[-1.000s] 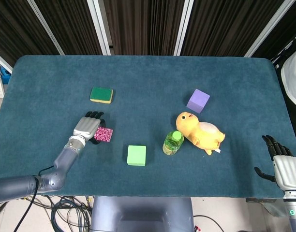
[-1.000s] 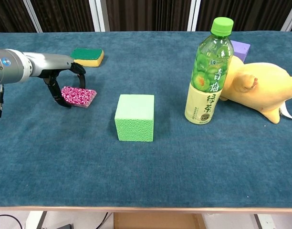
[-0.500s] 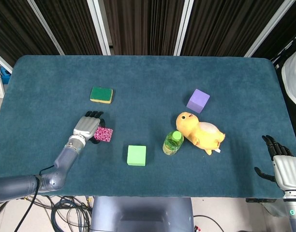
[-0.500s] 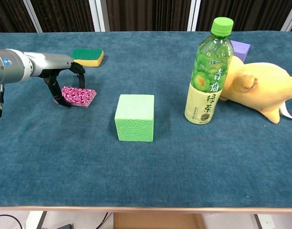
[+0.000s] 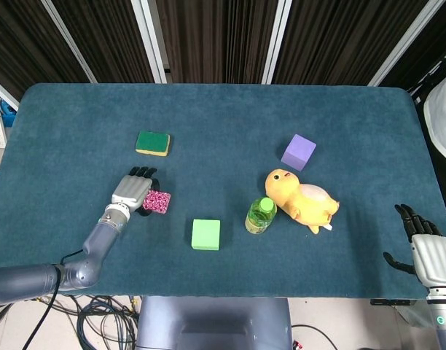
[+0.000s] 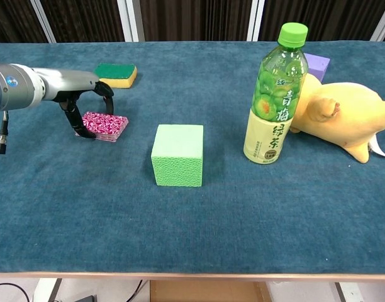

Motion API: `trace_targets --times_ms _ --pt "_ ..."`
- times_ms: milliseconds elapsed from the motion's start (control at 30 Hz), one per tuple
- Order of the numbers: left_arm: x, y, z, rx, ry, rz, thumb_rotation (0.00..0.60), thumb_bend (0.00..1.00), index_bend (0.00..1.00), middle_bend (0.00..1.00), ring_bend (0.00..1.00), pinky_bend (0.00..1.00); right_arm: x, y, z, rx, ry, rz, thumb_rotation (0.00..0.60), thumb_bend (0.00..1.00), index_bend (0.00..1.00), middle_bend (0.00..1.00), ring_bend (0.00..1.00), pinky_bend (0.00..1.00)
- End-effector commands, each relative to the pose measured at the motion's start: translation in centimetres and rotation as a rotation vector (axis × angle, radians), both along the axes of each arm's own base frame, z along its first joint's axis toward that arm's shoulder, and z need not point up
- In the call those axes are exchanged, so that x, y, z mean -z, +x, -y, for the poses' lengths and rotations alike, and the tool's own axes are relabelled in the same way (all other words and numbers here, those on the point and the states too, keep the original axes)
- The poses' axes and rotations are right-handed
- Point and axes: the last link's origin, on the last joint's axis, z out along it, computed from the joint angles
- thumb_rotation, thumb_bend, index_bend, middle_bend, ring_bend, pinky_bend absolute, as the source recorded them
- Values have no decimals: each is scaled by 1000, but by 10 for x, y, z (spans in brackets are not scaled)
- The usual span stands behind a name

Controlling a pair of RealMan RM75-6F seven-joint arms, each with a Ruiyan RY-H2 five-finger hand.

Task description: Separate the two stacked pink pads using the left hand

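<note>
Since a second ago the left hand (image 6: 85,110) has drawn its curled fingers in tighter about the pink pads (image 6: 105,125), and the stack looks slightly raised at its near edge now. From where I stand the thumb sits low at the near left edge and the other fingers arch over the far edge, so the hand appears to pinch the stack, though whether it has only the top pad I cannot tell. The pads lie toward the left front part of the surface (image 5: 223,124), in front of the green and yellow sponge (image 6: 116,73).

My guess is that the step in hand is getting a hold on the upper pad alone. Next it would need to lift or slide that pad clear while the lower one stays down on the cloth.

Further out, a green cube (image 6: 177,155) stands near the front middle, then a green tea bottle (image 6: 275,100) upright, touching or just beside a yellow plush duck (image 6: 343,117), with a purple cube (image 5: 298,152) beyond. The right hand (image 5: 425,248) hangs off the front right corner, fingers apart and holding nothing. Dark curtains with pale uprights close off the far side, and cables trail below the front edge.
</note>
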Motion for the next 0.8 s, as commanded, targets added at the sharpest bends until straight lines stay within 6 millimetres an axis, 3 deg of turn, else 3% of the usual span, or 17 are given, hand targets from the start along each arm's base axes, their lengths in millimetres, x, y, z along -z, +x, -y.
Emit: trace_targets --times_ms 33,800 --pt "-2 1 0 2 6 2 600 244 462 142 0 0 0 0 0 0 -1 1 600 200 50 83 154 216" --pt "-7 4 0 4 18 5 600 244 476 146 0 0 -1 0 -1 2 -1 2 600 200 49 84 154 216"
